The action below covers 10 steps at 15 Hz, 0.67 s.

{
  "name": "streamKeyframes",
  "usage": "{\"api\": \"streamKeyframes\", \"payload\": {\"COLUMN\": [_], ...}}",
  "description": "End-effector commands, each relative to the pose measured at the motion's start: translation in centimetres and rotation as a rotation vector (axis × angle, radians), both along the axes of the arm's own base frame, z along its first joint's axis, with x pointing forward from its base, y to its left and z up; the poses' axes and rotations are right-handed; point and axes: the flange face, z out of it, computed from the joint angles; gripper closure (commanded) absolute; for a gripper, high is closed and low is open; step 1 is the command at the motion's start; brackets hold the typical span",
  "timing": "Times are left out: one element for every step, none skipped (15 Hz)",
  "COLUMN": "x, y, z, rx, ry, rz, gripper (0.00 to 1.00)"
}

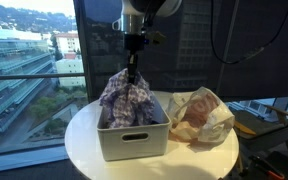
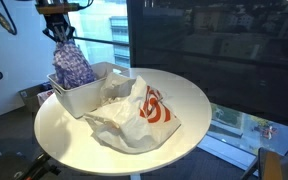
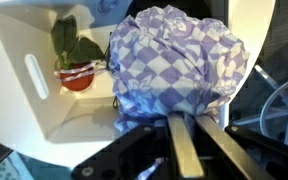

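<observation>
Pincer: we see the pincer [image 1: 134,71] pointing straight down over the bin, its 2 fingers [image 3: 180,150] closed narrow on the top of the cloth.
Cloth: the purple and white checked cloth [image 1: 126,98] hangs bunched from the pincer, and its lower folds reach down inside the bin at the near side.
Bin: a white bin [image 1: 134,142] with a handle slot stands on the left part of the worktop.
Inside the bin: in the wrist view we find 1 small green plant in a red pot left of the cloth.
Bag: a crumpled plastic bag [image 1: 199,115] with red print lies just right of the bin.
Worktop: a round white worktop [image 2: 74,142] beside a window.
</observation>
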Motion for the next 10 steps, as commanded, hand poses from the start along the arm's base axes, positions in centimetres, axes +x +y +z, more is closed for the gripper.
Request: {"api": "streamKeyframes", "payload": {"x": [-3.2,-4.2,-5.0,-5.9,-6.7,-7.6,-8.3,-9.1,-9.8,-10.6], "y": [-1.4,-1.8,-2.2,-2.9,-3.5,-4.5,-5.4,-6.8,-8.0,-9.5], "z": [6.8,8.6,10.1,11.8,13.3,14.8,16.1,17.3,18.3,19.4], "rx": [0.066,0.083,0.099,0.117,0.134,0.151,0.167,0.179,0.192,0.204], "ry": [-0.169,-0.213,-0.256,-0.295,-0.331,-0.363,-0.393,-0.415,-0.44,-0.467], "rz": [-0.061,-0.077,-0.092,-0.116,-0.142,-0.173,-0.209,-0.253,-0.29,-0.329], "gripper": [0.98,0.98,0.98,0.98,0.98,0.98,0.98,0.98,0.98,0.98]}}
